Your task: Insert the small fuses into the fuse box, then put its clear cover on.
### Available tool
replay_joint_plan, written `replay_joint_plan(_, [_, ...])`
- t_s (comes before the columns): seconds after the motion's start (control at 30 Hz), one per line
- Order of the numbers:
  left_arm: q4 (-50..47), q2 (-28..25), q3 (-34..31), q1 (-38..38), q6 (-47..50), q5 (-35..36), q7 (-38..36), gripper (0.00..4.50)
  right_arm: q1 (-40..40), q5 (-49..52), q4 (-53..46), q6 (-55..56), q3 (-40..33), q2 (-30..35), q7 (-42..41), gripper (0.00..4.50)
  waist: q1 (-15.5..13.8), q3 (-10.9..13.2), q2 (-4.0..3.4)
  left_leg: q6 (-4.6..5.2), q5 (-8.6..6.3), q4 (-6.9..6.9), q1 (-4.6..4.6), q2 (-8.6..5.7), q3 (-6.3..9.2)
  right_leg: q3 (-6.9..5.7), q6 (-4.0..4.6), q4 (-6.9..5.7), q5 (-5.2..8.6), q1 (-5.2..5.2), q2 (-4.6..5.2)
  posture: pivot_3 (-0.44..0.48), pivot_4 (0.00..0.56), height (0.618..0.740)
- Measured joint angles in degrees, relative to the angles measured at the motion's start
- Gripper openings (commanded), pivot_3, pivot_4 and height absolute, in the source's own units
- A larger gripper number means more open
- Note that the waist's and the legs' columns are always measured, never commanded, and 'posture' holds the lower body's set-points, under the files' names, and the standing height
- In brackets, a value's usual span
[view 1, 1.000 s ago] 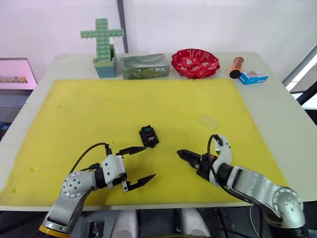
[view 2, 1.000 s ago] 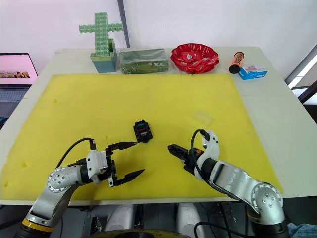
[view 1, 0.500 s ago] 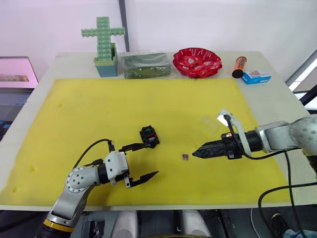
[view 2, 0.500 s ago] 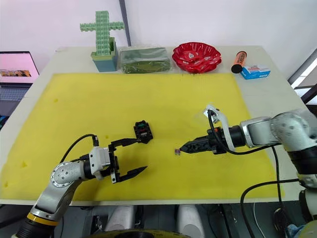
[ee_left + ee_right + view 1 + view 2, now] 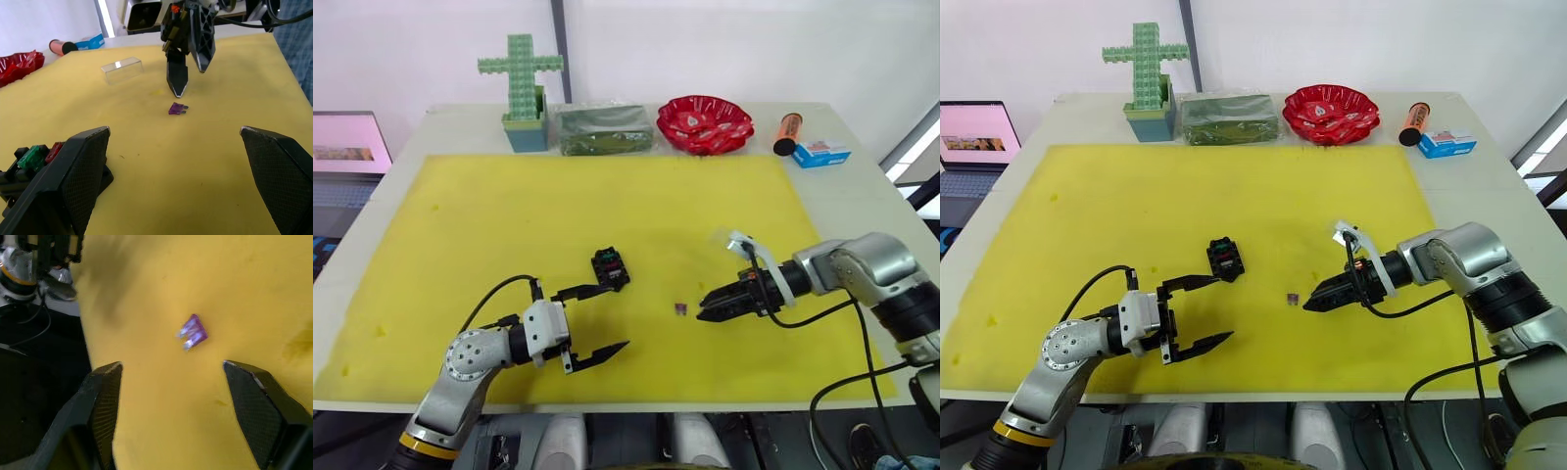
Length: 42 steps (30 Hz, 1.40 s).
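The black fuse box sits mid-mat on the yellow mat, with a green fuse and a red fuse in its slots. A purplish fuse lies loose on the mat to its right, also seen as the purplish fuse. My right gripper is open just to the right of this fuse, pointing at it, holding nothing. My left gripper is open and empty, just in front of the fuse box. The clear cover lies on the mat beyond the right gripper.
Along the table's far edge stand a green brick cross, a clear-wrapped green package, a red bowl, an orange tube and a blue box. A laptop screen is off the table's left side.
The right arm has swung out to the right, leaving the purplish fuse on the mat where its gripper was; the gripper now points back at it. The left gripper has barely moved.
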State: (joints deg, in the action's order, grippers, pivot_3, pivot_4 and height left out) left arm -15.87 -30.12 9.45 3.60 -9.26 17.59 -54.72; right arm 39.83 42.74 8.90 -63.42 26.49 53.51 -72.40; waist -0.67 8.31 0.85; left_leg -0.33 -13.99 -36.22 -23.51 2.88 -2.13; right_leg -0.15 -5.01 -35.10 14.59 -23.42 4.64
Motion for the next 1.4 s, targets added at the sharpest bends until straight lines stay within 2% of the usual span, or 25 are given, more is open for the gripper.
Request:
replay_joint_plan(0.7, [-5.46, -0.37, 0.13, -1.4, 6.55, 0.04, 2.44, 4.5, 1.82, -8.31, 4.26, -2.58, -2.22, -6.7, -4.08, 2.34, 0.02, 0.0, 0.0, 0.0, 0.0, -0.01, 0.04, -0.01, 0.0, 0.0, -0.02, -0.04, -0.01, 0.05, -0.02, 0.0, 0.15, 0.74])
replay_joint_plan(1.4, [-5.48, -1.37, 0.54, -1.07, 5.35, -0.06, 0.92, 4.5, 2.44, -8.81, 3.57, -7.4, -2.67, -9.55, -4.53, 2.34, 0.04, 0.0, 0.0, 0.0, 0.0, -0.01, 0.05, -0.01, 0.01, 0.0, -0.02, -0.07, -0.01, 0.06, -0.03, 0.0, 0.15, 0.74])
